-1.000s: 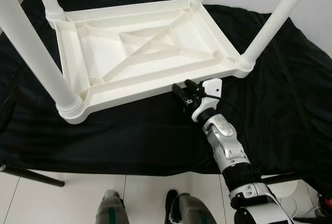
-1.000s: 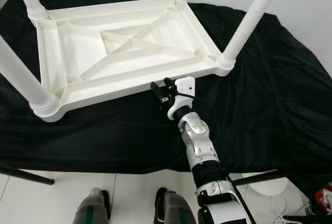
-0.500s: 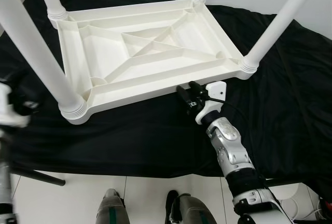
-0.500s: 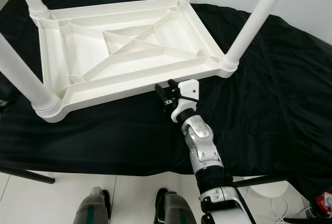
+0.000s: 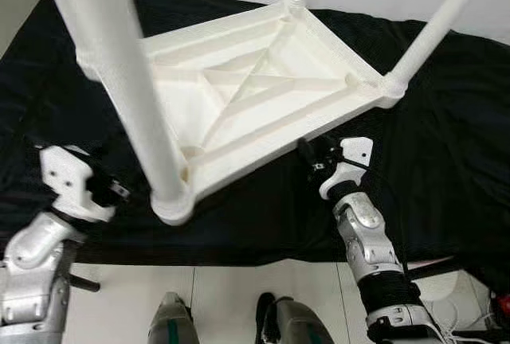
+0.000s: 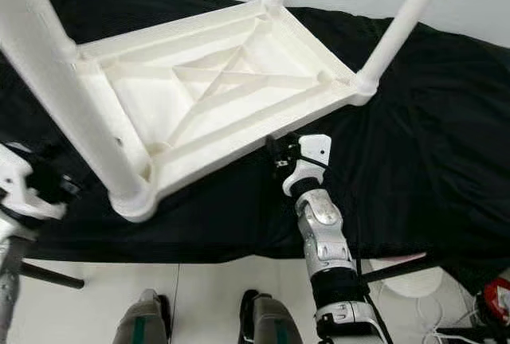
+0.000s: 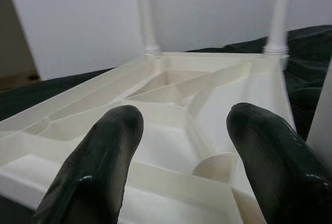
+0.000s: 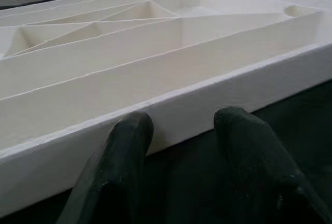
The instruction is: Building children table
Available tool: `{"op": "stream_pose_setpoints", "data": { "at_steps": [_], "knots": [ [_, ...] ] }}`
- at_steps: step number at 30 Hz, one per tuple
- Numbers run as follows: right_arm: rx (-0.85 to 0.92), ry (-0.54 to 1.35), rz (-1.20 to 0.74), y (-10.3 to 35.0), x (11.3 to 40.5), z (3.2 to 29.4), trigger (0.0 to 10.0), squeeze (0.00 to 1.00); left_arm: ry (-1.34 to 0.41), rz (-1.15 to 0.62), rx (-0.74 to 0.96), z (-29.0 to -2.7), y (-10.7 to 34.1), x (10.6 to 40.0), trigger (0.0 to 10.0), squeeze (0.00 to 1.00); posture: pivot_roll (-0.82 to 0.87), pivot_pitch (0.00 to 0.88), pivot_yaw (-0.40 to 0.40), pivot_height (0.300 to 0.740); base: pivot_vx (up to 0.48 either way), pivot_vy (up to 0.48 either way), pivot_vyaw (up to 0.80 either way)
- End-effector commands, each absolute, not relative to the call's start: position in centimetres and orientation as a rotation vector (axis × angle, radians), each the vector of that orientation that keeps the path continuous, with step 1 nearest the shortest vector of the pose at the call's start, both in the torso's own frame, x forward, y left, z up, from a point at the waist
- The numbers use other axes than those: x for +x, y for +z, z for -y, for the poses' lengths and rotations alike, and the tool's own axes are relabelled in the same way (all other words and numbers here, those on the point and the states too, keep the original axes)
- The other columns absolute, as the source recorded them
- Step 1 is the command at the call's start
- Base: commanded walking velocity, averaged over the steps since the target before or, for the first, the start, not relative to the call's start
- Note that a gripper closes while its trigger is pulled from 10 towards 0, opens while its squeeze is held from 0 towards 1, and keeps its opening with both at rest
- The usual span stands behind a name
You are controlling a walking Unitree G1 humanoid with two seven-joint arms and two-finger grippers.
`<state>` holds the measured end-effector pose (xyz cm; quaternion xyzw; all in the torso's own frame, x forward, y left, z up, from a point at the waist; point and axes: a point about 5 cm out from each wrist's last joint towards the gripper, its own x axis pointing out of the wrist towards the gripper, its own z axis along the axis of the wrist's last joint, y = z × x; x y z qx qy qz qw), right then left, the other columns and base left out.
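Our left gripper [image 5: 119, 191] has come in beside the upturned white table [image 5: 263, 97] on the black cloth [image 5: 446, 121], fingers spread. Our right gripper [image 5: 312, 157], also spread, meets its near rim, pushing to turn the table.

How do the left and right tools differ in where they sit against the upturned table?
The left tool is at the table's near corner, beside the closest leg; the right tool is at the long side rim. In the wrist views, the left tool's fingers point over the ribbed underside, while the right tool's fingers are low against the rim's outer wall. Both are open and grip nothing.
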<state>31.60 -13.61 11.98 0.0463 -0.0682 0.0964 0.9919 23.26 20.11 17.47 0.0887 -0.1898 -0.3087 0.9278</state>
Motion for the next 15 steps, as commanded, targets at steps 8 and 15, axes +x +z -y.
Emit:
{"op": "stream_pose_setpoints", "data": {
  "at_steps": [8, 15],
  "knots": [
    [0.117, 0.054, 0.037, 11.6, 34.1, 13.2, 10.0, 0.0, -0.772, 0.421, 0.103, -16.2, 18.3, 22.0, 10.0, 0.0, 0.17, 0.118, -0.01, 0.74, 0.0, 0.0, 0.0],
    [0.215, -0.028, -0.051, 11.2, 35.7, 13.5, 10.0, 0.0, -0.793, 0.441, 0.077, -15.0, 18.8, 21.7, 10.0, 0.0, 0.17, 0.115, -0.017, 0.74, 0.0, 0.0, 0.0]
  ]
}}
